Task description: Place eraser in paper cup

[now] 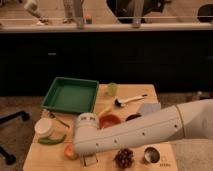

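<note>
One white arm [145, 132] reaches from the right across the front of the counter [134, 91]. Its gripper [90, 160] sits low at the front edge, left of centre, with the jaws pressed together; whether they pinch anything cannot be told. The eraser cannot be made out for certain; whether it is the small pale, dark-edged shape under the gripper cannot be told. The paper cup [44, 127] stands upright near the left edge, in front of the green tray [70, 95] and apart from the gripper.

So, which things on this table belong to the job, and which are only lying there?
For the job: paper cup; gripper, shut, low near the front edge of the table; the eraser, which cannot be made out for certain.
Lying about: green tray; pale-green cup; white-handled tool; blue sponge; red bowl; metal cup.
</note>
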You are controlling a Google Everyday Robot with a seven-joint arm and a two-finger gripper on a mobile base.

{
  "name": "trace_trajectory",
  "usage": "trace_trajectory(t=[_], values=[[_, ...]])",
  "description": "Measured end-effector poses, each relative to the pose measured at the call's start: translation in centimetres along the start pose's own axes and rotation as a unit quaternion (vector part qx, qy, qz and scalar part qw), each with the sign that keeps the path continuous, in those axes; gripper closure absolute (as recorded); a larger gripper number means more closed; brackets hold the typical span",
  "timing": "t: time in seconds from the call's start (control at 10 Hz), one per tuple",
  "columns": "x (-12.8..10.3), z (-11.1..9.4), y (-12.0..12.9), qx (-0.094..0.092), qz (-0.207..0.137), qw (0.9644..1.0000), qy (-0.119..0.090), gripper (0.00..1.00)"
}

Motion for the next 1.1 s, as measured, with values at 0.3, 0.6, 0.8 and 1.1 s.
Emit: trace_trajectory(t=[0.3,0.6,0.8,1.1], values=[[0.0,0.0,0.0,0.000,0.000,1.0000,0.000,1.00],[0.3,-0.1,-0.1,0.001,-0.006,1.0000,0.001,1.00],[1.5,-0.4,-2.1,0.000,-0.028,0.9996,0.004,1.00],[3.5,-1.0,-5.8,-0.003,-0.064,0.9979,0.005,1.00]])
